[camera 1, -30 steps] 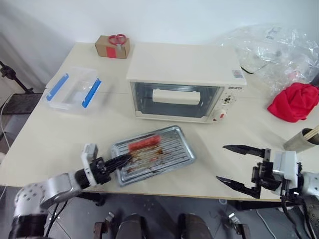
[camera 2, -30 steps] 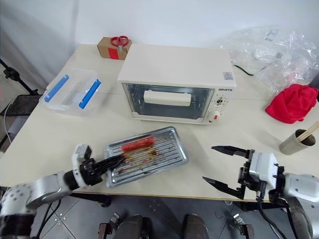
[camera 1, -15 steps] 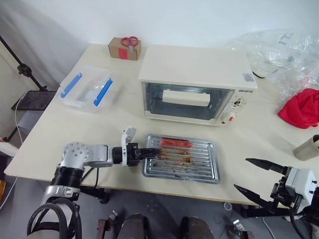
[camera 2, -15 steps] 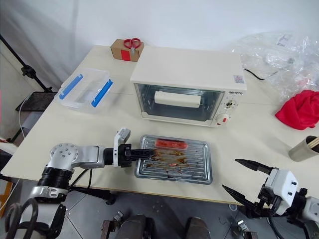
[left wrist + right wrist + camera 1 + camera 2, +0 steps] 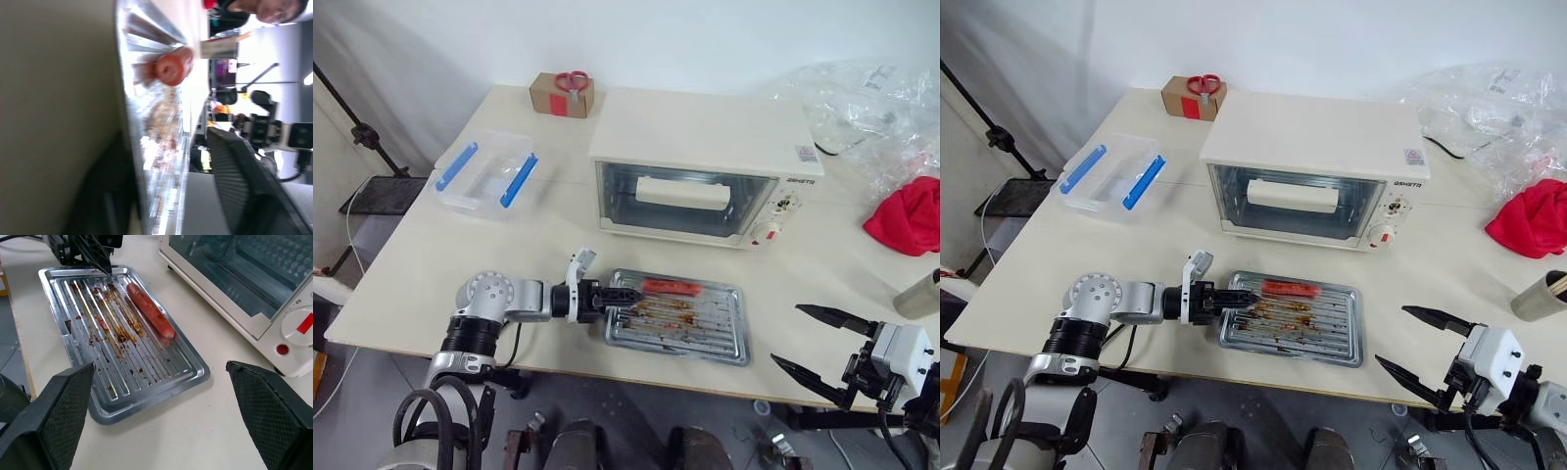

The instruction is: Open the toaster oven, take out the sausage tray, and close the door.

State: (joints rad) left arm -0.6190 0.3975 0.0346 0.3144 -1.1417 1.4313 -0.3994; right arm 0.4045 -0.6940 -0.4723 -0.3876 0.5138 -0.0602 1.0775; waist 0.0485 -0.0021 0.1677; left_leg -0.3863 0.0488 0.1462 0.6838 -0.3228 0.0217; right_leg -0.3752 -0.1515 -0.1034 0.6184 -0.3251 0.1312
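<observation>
Tray [image 5: 680, 315]: on the table at 6 o'clock of the oven [image 5: 705, 166], door closed.
Handling: thin, stiff, greasy; sausage [image 5: 149, 316] may roll; grip the rim.
Left gripper [image 5: 625, 294]: at tray's 9 o'clock rim, jaws apart, whether moving unclear.
Right gripper [image 5: 1422, 351]: jaws apart, empty.

The sausage tray [image 5: 122, 340] lay on the table [image 5: 205, 431] before the toaster oven [image 5: 254, 293], left gripper [image 5: 100, 262] at its left rim.

The sausage tray [image 5: 122, 342] is shiny ridged metal, smeared with brown residue; its sausage [image 5: 149, 309] looks smooth and glossy. Behind the tray, the toaster oven [image 5: 705, 162] has matt cream casing and a glass door [image 5: 685, 200]. The desk [image 5: 460, 264] is matt.
</observation>
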